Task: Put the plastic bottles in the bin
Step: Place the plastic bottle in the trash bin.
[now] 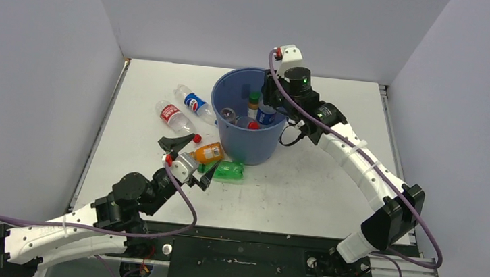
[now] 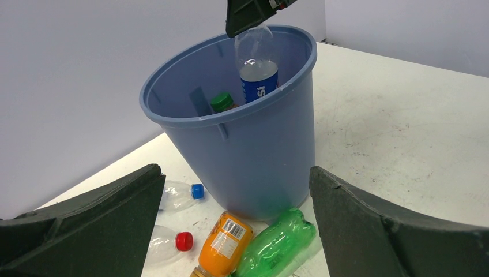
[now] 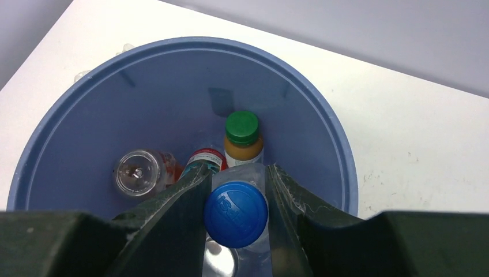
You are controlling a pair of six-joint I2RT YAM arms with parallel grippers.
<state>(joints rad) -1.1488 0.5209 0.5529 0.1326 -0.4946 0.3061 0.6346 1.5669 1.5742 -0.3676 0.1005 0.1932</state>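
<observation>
A blue-capped bottle [image 3: 235, 213], seemingly Pepsi, is pinched by the right jaws in the mouth of the bin [image 3: 69, 115]. The left jaws are spread wide well above the level of a green bottle [image 2: 277, 239].

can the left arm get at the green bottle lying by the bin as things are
Probably yes. The left gripper hangs open well above the level of the green bottle, with nothing between them. The orange bottle lies close beside it and the bin stands right behind, so room is tight.
</observation>
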